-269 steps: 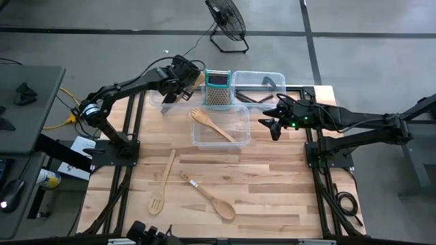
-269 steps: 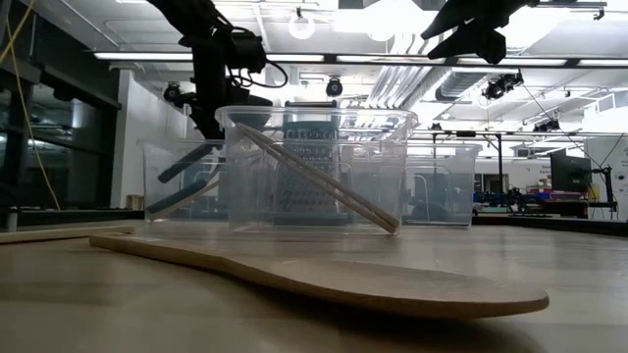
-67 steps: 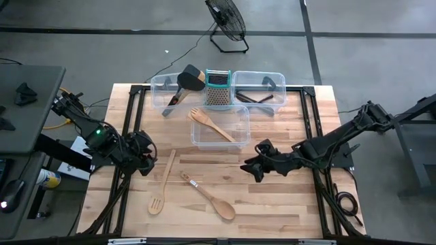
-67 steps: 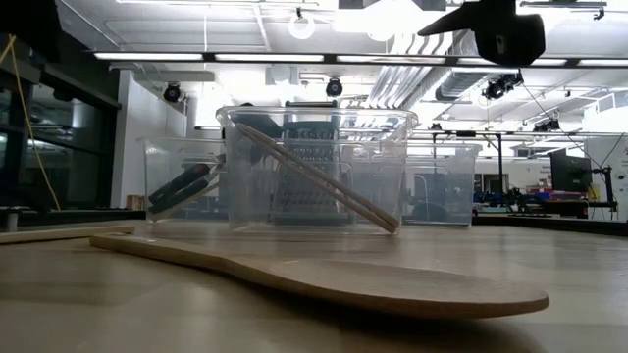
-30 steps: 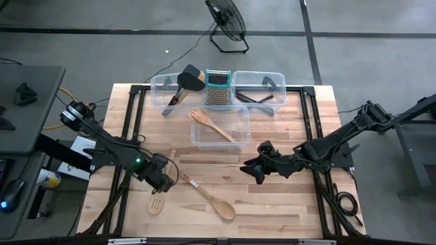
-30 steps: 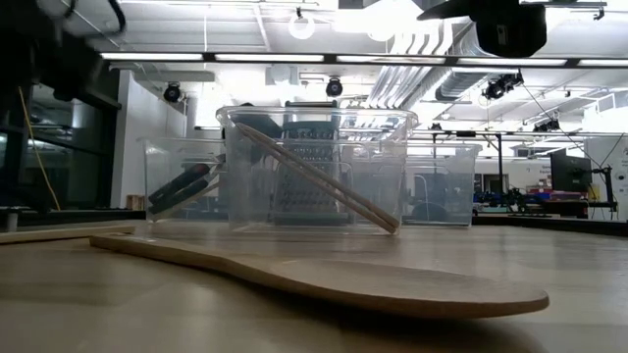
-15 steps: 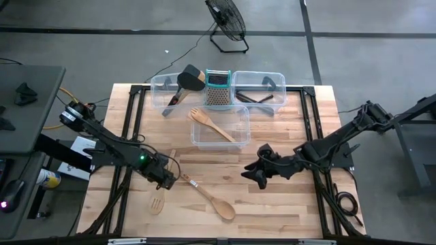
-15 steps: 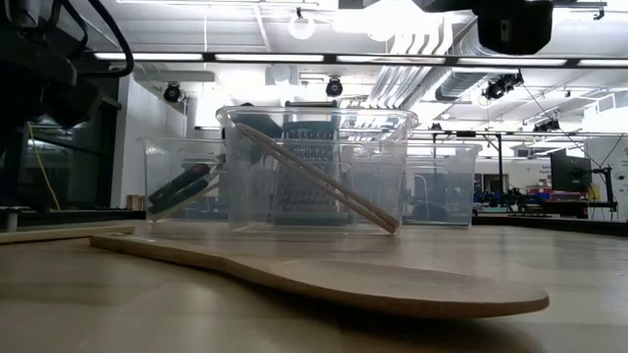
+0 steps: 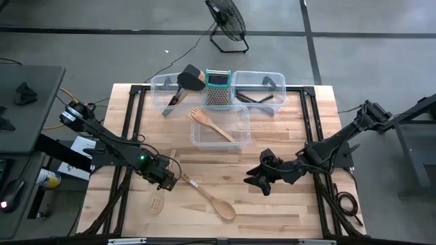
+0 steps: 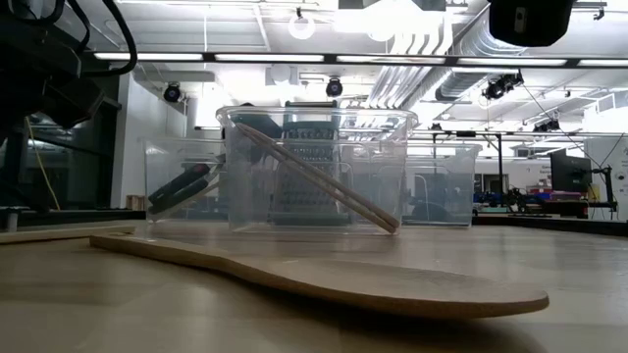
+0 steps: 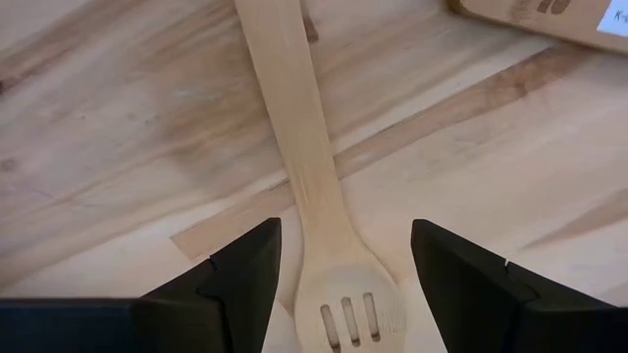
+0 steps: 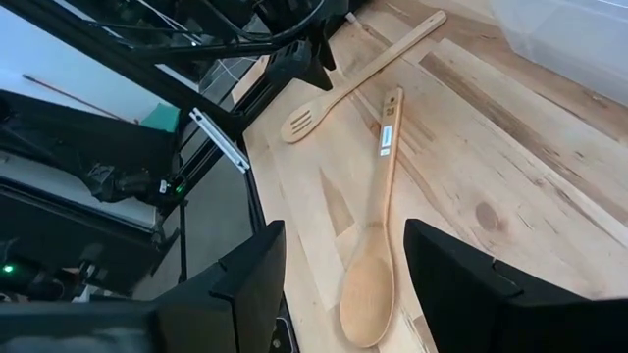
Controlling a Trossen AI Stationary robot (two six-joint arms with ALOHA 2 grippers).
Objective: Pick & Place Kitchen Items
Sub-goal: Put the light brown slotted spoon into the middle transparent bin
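High view: the left gripper (image 9: 165, 178) hangs over the handle of the slotted spoon (image 9: 162, 184), which lies on the table (image 9: 286, 211) at front left. The wooden spoon (image 9: 208, 197) lies just beside it to the right, bowl toward the front edge. The right gripper (image 9: 257, 178) hovers well above the table at front centre-right, apart from both spoons. A wooden fork (image 9: 212, 125) leans in the front bin (image 9: 242, 126). Behind it, the left rear bin (image 9: 158, 85) holds a black turner (image 9: 184, 80); the right rear bin (image 9: 276, 78) holds dark utensils (image 9: 253, 99); a grater (image 9: 218, 88) stands between these two bins.

Low view: the wooden spoon (image 10: 324, 279) crosses the foreground flat on the table. The front bin (image 10: 319, 172) shows the fork (image 10: 319, 178) slanting inside. Parts of both arms show at the top corners.

Left wrist view: the left gripper (image 11: 341, 257) is about half open, its fingers (image 11: 231, 279) standing either side of the slotted spoon (image 11: 309, 176), where the handle meets the slotted head. Nothing is gripped; the spoon lies flat on the table (image 11: 118, 127).

Right wrist view: the right gripper (image 12: 343, 260) is open and empty. The wooden spoon (image 12: 378, 226) and the slotted spoon (image 12: 358, 78) lie ahead on the table (image 12: 510, 176), with the left gripper (image 12: 316, 46) at the slotted spoon's handle.
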